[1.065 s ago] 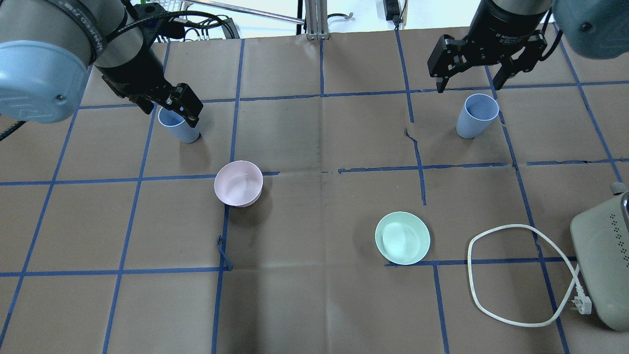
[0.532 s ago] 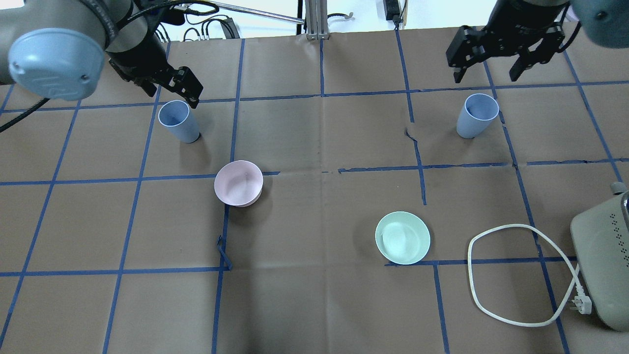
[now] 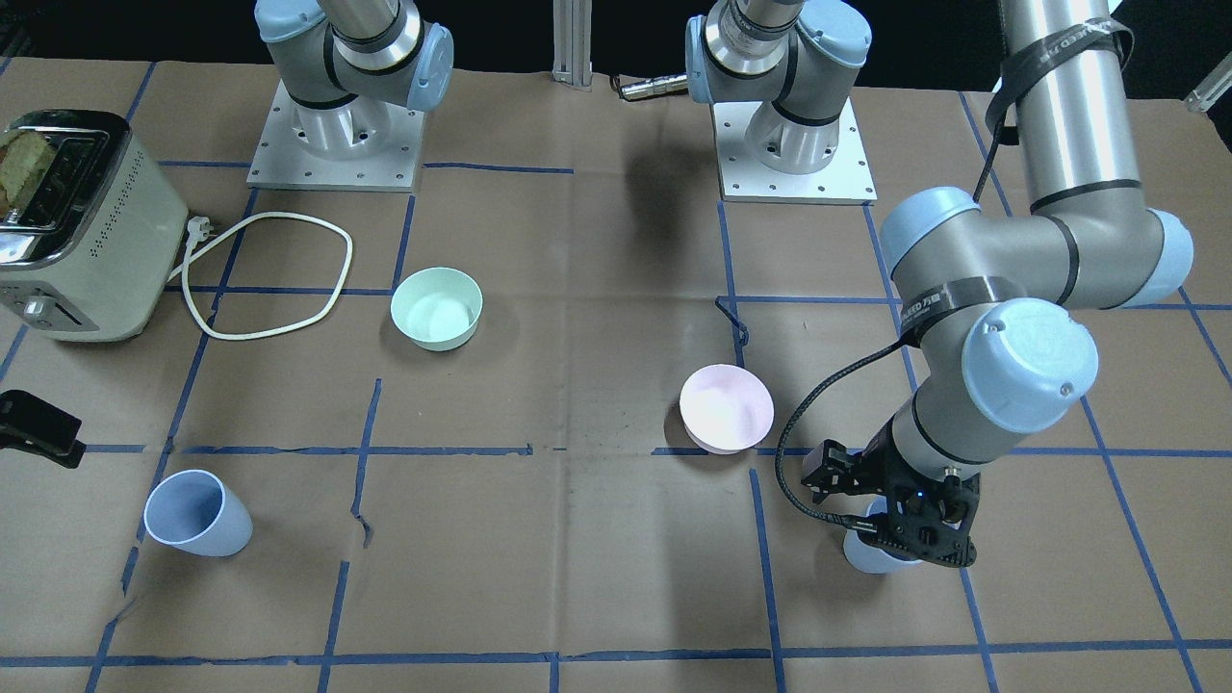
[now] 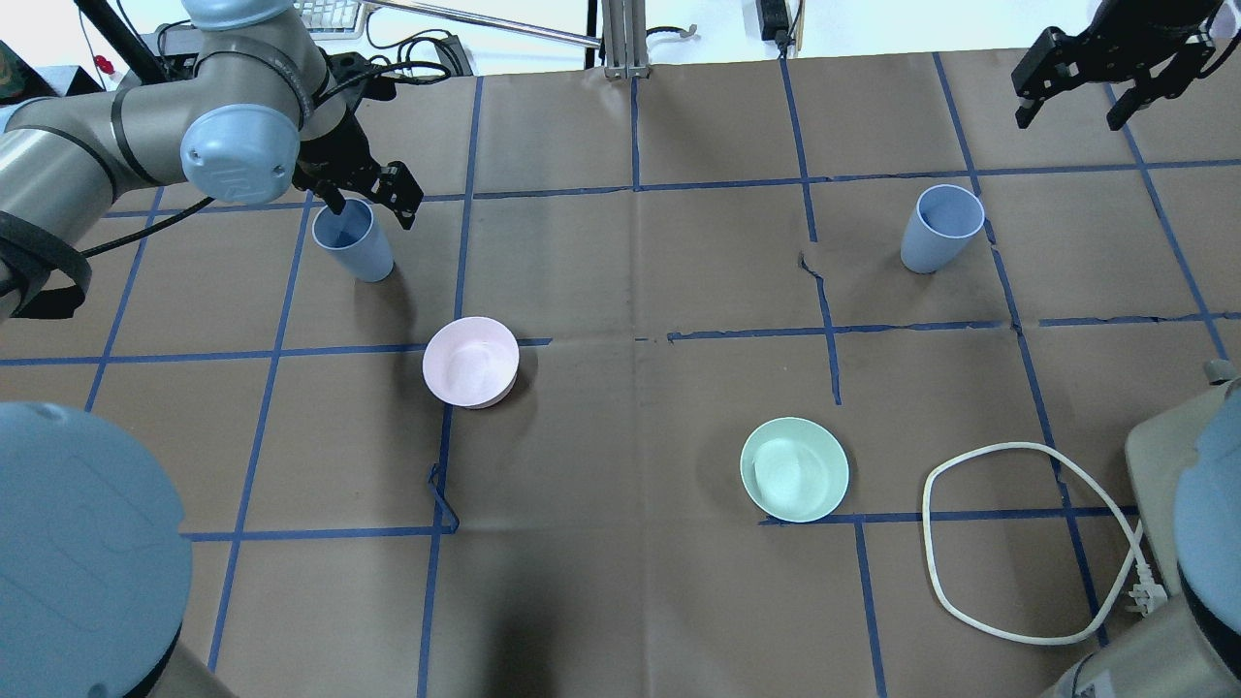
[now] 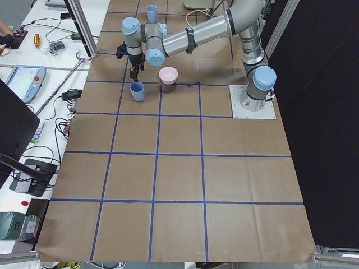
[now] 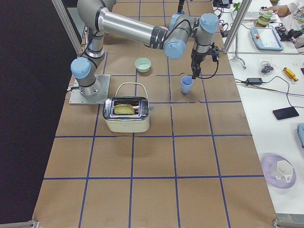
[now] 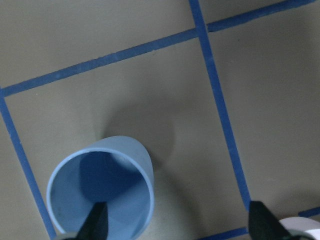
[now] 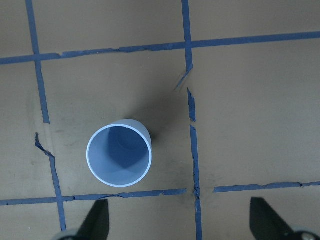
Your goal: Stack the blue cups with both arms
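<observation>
Two pale blue cups stand upright on the brown paper. The left cup [image 4: 353, 242] also shows in the left wrist view [image 7: 107, 175]. My left gripper [image 4: 366, 204] is open a little above that cup's rim. One finger [image 7: 95, 221] hangs over the cup's inside, the other is outside to its right. From the front it [image 3: 914, 534] hides most of this cup [image 3: 864, 558]. The right cup [image 4: 938, 227] stands free. My right gripper [image 4: 1071, 109] is open and empty, beyond the cup toward the far right; in its wrist view the cup [image 8: 119, 152] lies left of centre.
A pink bowl [image 4: 470, 361] sits near the left cup. A mint-green bowl [image 4: 795, 468] sits nearer the robot on the right. A cream toaster [image 3: 77, 226] and its looped white cord [image 4: 1018, 543] lie at the right near corner. Blue tape lines grid the paper.
My right gripper has moved right and farther from the right cup. My left arm has swung round and its gripper has come down to just above the left cup's rim. The cups have not moved.
</observation>
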{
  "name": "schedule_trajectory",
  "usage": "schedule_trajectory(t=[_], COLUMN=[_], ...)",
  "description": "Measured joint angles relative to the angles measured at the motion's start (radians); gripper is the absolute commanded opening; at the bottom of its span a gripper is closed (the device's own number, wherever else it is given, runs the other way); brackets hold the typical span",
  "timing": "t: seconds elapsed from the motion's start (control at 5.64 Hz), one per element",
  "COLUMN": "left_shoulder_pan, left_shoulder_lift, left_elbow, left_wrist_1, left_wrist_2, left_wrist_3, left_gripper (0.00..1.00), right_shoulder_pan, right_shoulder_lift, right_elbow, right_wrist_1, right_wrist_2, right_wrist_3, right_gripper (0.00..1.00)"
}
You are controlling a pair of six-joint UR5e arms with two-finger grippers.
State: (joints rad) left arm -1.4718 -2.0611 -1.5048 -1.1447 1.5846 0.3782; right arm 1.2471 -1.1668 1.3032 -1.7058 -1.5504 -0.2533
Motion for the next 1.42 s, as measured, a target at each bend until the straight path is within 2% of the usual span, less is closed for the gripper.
schedule_trajectory(t=[0.35, 0.53, 0.71, 0.89, 1.06, 1.24, 1.42], left_shoulder_pan=[0.004, 0.005, 0.005, 0.005, -0.003, -0.031, -0.097], left_shoulder_lift=[-0.053, -0.065, -0.070, -0.068, -0.057, -0.042, -0.041], left_elbow=[-0.003, -0.002, 0.000, 0.010, 0.025, 0.042, 0.082], left_wrist_1=[0.019, 0.024, 0.029, 0.030, 0.025, 0.020, 0.014], left_wrist_2=[0.001, 0.001, 0.001, 0.002, 0.001, -0.007, -0.014], left_wrist_3=[0.001, 0.001, 0.001, 0.001, -0.022, -0.121, -0.256], left_gripper=[0.24, 0.10, 0.05, 0.05, 0.05, 0.05, 0.05], right_shoulder_pan=[0.012, 0.019, 0.023, 0.028, 0.040, 0.051, 0.058], right_shoulder_lift=[0.064, 0.077, 0.080, 0.081, 0.081, 0.080, 0.077], right_elbow=[0.096, 0.175, 0.245, 0.277, 0.287, 0.290, 0.290], right_wrist_1=[-0.186, -0.287, -0.357, -0.383, -0.386, -0.381, -0.377], right_wrist_2=[0.000, 0.000, 0.000, 0.000, 0.000, 0.001, 0.000], right_wrist_3=[0.004, 0.005, 0.005, 0.005, 0.010, 0.027, 0.044], right_gripper=[1.00, 1.00, 0.95, 0.35, 0.14, 0.08, 0.07])
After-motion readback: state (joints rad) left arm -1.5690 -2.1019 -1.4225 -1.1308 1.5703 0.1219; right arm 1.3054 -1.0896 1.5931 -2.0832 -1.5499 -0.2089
